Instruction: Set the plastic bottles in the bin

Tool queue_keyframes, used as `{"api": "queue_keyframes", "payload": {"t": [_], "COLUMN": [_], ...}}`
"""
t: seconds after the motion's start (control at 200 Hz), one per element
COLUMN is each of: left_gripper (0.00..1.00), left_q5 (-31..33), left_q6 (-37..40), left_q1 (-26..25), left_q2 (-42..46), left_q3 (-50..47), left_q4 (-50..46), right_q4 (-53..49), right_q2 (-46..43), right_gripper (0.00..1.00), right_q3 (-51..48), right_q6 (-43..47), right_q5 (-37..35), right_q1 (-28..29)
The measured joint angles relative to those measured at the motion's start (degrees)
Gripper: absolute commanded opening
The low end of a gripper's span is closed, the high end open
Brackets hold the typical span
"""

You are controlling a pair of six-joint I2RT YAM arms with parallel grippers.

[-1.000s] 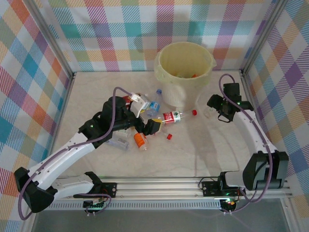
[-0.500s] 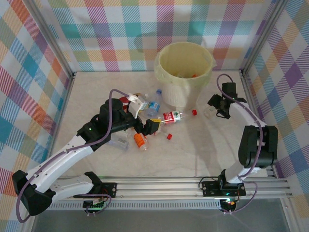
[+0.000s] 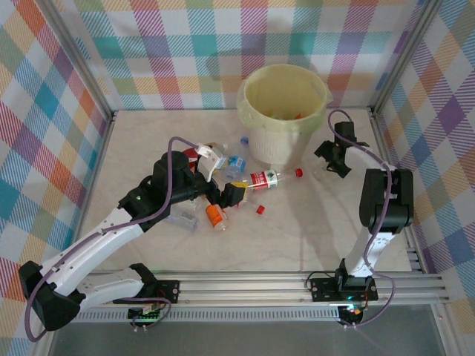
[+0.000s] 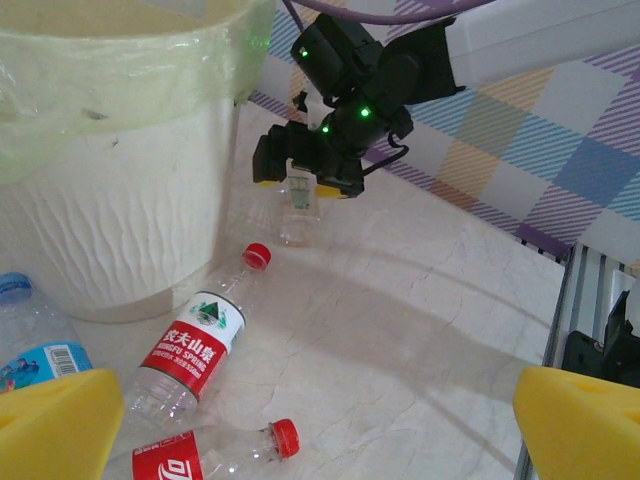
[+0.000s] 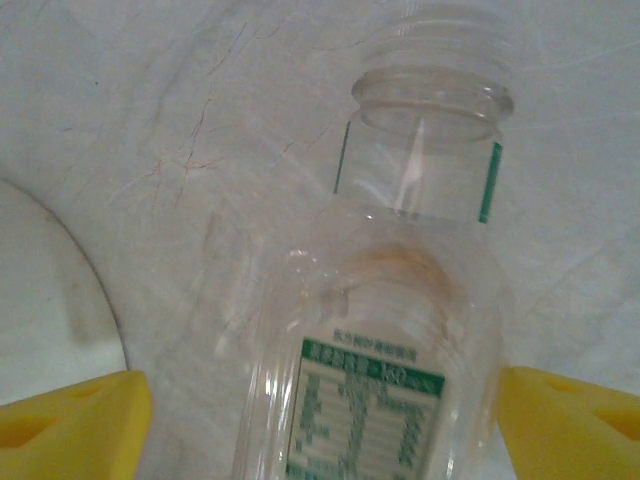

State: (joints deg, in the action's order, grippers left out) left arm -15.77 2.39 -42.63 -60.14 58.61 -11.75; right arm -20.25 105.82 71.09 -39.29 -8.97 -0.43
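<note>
The bin [image 3: 286, 111] stands at the back of the table, its white wall [image 4: 120, 190] close in the left wrist view. Plastic bottles lie left of it: a red-labelled one [image 3: 263, 179] [image 4: 195, 345], another red one [image 4: 190, 458], a blue-labelled one [image 3: 236, 165] and an orange one [image 3: 216, 216]. My left gripper [image 3: 226, 193] [image 4: 320, 430] hovers open above the two red-labelled bottles. My right gripper [image 3: 332, 157] [image 5: 320, 430] is open and straddles a clear, capless, green-labelled bottle [image 5: 400, 330] [image 4: 299, 205] right of the bin. Its left pad [image 5: 70, 420] stands clear of the bottle.
Two red-capped bottles lie on the marble tabletop. Checked walls close in the back and sides, with a metal rail [image 3: 297, 285] along the near edge. Bare table stretches in front of the bottle pile.
The right arm has folded up and its gripper has moved back and left toward the bin, jaws widening. The left arm shifted slightly, then stayed still.
</note>
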Motion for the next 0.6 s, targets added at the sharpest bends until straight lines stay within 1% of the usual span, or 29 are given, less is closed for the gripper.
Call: {"api": "queue_keyframes", "payload": {"t": [0.115,0.195,0.39,0.545,0.6], "left_gripper": [1.0,1.0,1.0,1.0,1.0], "left_q5": [0.0,0.0,0.0,0.0,0.0], "left_q6": [0.0,0.0,0.0,0.0,0.0], "left_q1": [0.0,0.0,0.0,0.0,0.0], "left_q2": [0.0,0.0,-0.5,-0.9,-1.0], "left_q3": [0.0,0.0,0.0,0.0,0.0], "left_q4": [-0.1,-0.2,-0.2,-0.2,-0.3], "right_q4": [0.1,0.1,0.1,0.1,0.2], "right_q2": [2.1,3.3,3.8,3.8,3.7], "right_gripper": [0.85,0.81,0.75,0.66,0.64], "right_q3": [0.7,1.1,1.3,1.3,1.3], "right_q6": [-1.0,-1.7,-2.3,-2.3,-2.3], "right_q5": [0.0,-0.1,-0.5,-0.9,-0.9], "right_q1": [0.0,0.0,0.0,0.0,-0.1]}}
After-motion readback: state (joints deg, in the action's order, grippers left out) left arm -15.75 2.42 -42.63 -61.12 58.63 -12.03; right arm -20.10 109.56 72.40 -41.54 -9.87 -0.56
